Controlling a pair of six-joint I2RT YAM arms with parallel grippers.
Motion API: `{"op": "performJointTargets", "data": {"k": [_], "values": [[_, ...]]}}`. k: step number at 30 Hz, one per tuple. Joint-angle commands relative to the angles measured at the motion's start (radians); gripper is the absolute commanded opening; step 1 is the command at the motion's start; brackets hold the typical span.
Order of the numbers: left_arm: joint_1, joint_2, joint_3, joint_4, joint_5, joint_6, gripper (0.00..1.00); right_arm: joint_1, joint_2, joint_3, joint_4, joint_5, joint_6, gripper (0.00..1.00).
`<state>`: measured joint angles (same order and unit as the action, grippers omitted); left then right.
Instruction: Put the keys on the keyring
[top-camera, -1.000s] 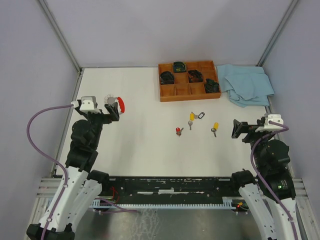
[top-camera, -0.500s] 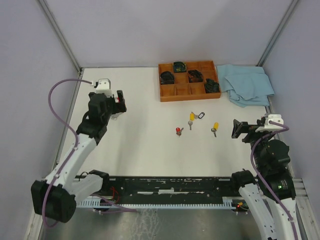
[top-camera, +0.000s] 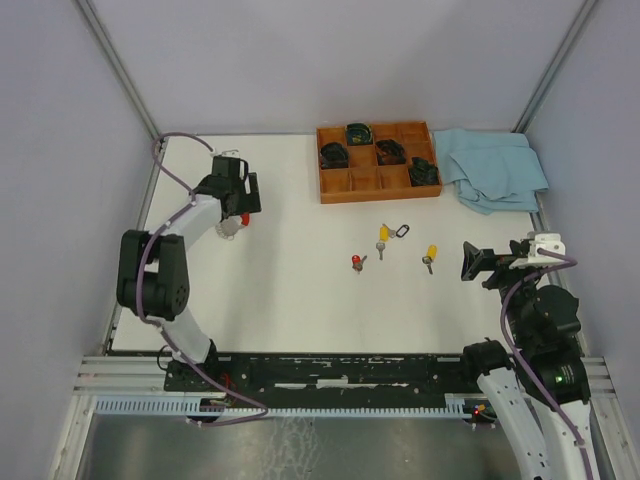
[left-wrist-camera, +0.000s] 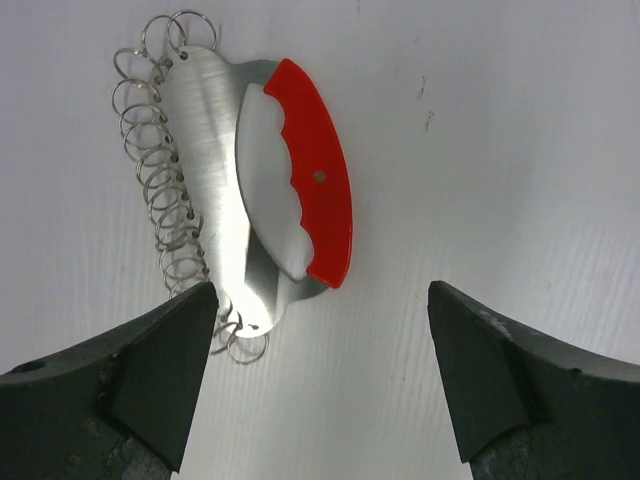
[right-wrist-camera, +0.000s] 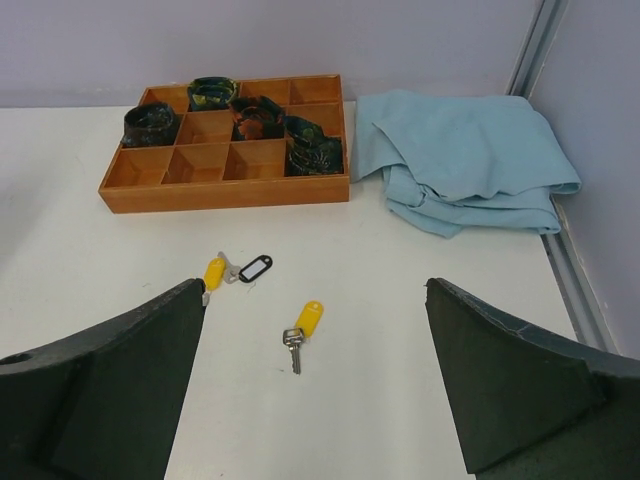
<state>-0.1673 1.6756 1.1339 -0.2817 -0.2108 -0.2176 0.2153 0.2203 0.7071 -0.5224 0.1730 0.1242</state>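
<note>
Your keyring (left-wrist-camera: 318, 190) lies flat at the table's (top-camera: 290, 300) far left, long axis running away from the left gripper (left-wrist-camera: 320, 310), which hangs released and covers most of it from overhead. The keys (top-camera: 383, 234) lie mid-table, well apart from it; your right gripper (top-camera: 478, 266) is spread, empty.

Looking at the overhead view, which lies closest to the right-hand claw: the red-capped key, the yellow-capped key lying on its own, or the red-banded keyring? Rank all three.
1. Yellow-capped key, just left of the right gripper.
2. Red-capped key, further left, near the middle.
3. Keyring, far left, beneath the left gripper.
</note>
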Motion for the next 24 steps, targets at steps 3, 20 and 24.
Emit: {"op": "performJointTargets", "data": {"k": [3, 20, 24], "values": [[0.051, 0.204, 0.192, -0.046, 0.069, -0.023, 0.88, 0.024, -0.023, -0.007, 0.061, -0.014, -0.021, 1.0], [0.061, 0.384, 0.261, -0.154, 0.185, -0.009, 0.52, 0.038, -0.036, -0.012, 0.066, -0.021, -0.027, 1.0], [0.039, 0.344, 0.175, -0.154, 0.224, -0.007, 0.44, 0.038, -0.04, -0.011, 0.065, -0.032, -0.025, 1.0]]}}
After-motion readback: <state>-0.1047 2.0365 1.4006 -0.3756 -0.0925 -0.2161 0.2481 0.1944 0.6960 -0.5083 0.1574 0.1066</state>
